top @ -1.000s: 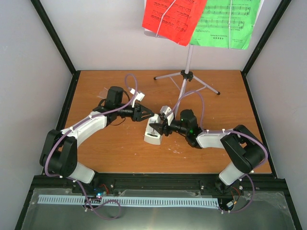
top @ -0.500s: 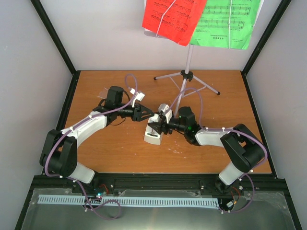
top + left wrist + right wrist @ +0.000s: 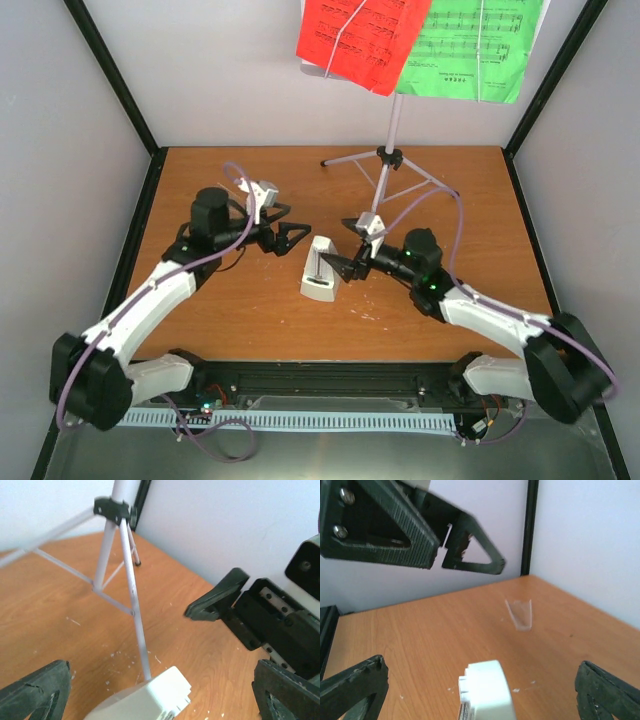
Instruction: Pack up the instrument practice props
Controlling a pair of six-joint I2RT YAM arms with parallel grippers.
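**Both grippers open, the white metronome between them**

We looked down on a brown table [image 3: 230, 330]. The small white metronome [image 3: 320, 270] sat at the centre of the frame, its long axis running roughly top to bottom. The left gripper [image 3: 289, 224] hung just above and left of it, and the right gripper [image 3: 344, 244] was just to its right. Both had their jaws spread wide and held nothing.

The right gripper's lower fingertip lay closest to the metronome's side; we could not tell whether it touched. Each wrist view showed the metronome at bottom centre, ahead of the wide-set fingers [image 3: 35, 692].

The music stand [image 3: 392, 150], carrying a red page [image 3: 360, 40] and a green page [image 3: 475, 50], stood at the top of the frame, its front leg partly overlapped in view by the right gripper. We judged the right arm the nearer for a grasp.
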